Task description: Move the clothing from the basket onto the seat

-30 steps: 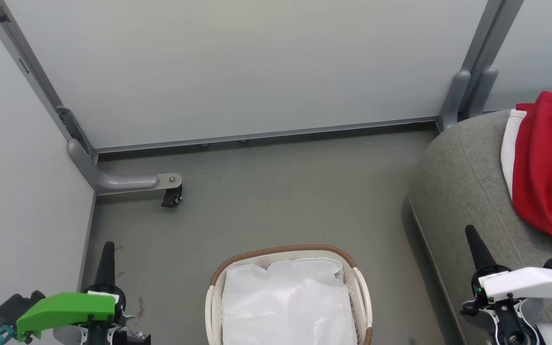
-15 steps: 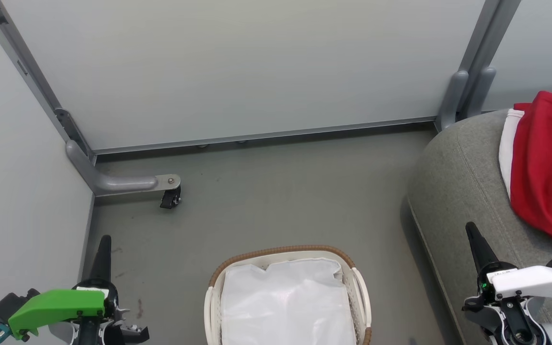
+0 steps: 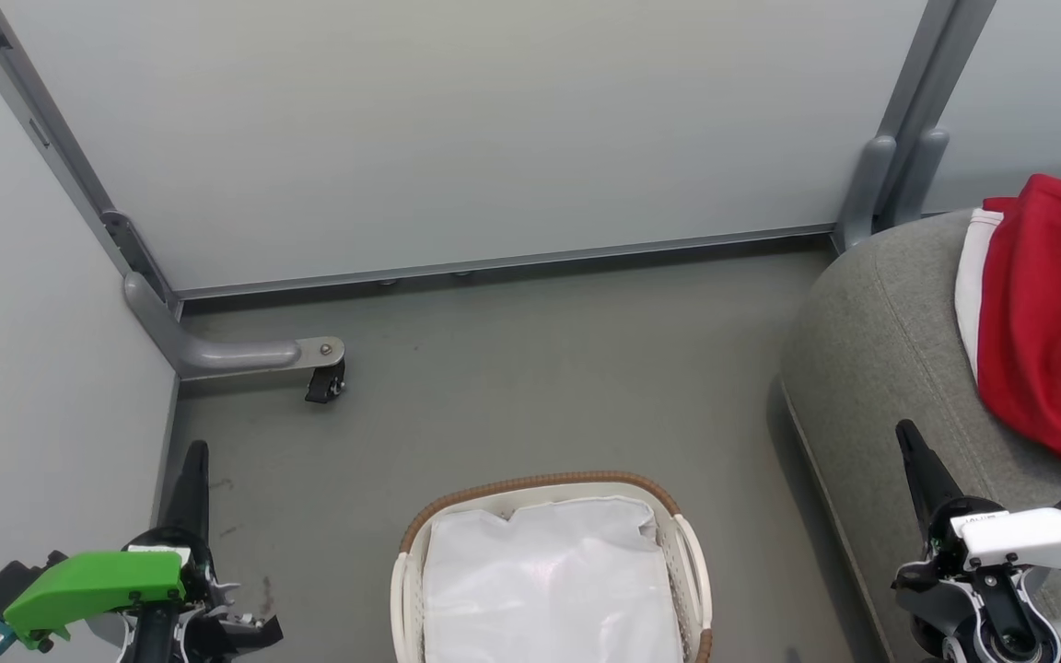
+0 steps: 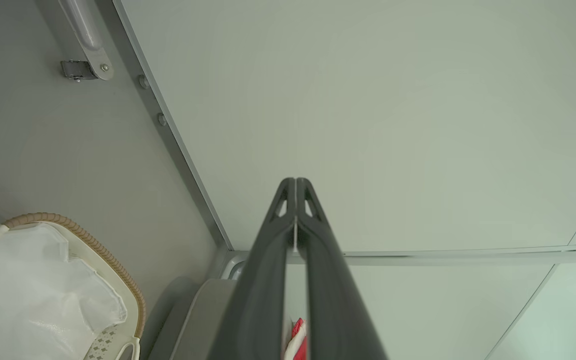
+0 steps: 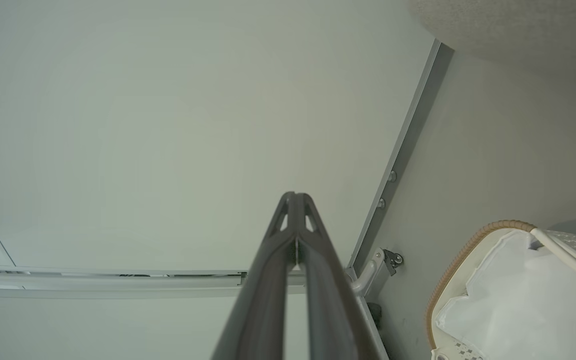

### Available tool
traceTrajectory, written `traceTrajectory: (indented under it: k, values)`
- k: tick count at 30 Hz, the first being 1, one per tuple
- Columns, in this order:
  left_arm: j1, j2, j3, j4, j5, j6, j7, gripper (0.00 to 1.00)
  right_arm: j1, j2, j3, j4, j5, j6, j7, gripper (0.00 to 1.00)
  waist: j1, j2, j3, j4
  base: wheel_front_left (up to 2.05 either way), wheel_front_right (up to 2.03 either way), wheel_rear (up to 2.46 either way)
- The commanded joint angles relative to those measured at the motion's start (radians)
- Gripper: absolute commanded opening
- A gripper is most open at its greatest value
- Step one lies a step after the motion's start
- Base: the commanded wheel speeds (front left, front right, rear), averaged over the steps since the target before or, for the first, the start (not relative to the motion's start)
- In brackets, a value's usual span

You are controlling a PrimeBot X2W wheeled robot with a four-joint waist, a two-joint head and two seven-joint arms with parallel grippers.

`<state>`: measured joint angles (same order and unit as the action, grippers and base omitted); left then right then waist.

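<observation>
In the head view, my left gripper (image 3: pixel 196 453) sits at the lower left over the grey floor (image 3: pixel 540 368), its two dark fingers pressed together on nothing. My right gripper (image 3: pixel 906 435), lower right, is likewise closed and empty beside the large rounded grey fabric seat (image 3: pixel 871 341). The soft bright red, white-panelled clothing (image 3: pixel 1046 322) lies on that seat. The small oval white slatted basket (image 3: pixel 540 481) with its brown woven rim stands between the grippers, showing its white liner (image 3: pixel 549 589).

In the left wrist view, the fingers meet at their tips before a pale wall panel (image 4: pixel 393 125).

In the right wrist view, the fingers touch tip to tip, holding nothing.
</observation>
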<state>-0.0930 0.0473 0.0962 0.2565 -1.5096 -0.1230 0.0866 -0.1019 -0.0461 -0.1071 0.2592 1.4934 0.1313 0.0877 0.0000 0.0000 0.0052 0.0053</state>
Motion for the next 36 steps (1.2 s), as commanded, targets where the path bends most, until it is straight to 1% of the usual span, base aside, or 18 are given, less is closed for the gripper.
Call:
traceTrajectory:
  k: [1,16,36]
  values:
    - [-0.016,0.005,0.007,-0.008,-0.021,-0.005,0.006,0.00,-0.011,-0.006,-0.004,-0.009,0.022,-0.001,0.005,0.00,0.0000,0.0000,0.000,0.000,0.00,0.00,0.00]
    - [-0.022,0.005,0.021,-0.014,-0.108,-0.011,0.032,0.00,-0.010,-0.007,-0.009,-0.018,0.125,-0.001,0.030,0.00,0.0000,0.0000,-0.002,-0.005,0.00,0.00,0.00]
    - [-0.021,0.005,0.020,-0.013,-0.105,-0.010,0.031,0.00,-0.010,-0.007,-0.009,-0.017,0.121,-0.001,0.030,0.00,0.0000,0.0000,-0.002,-0.005,0.00,0.00,0.00]
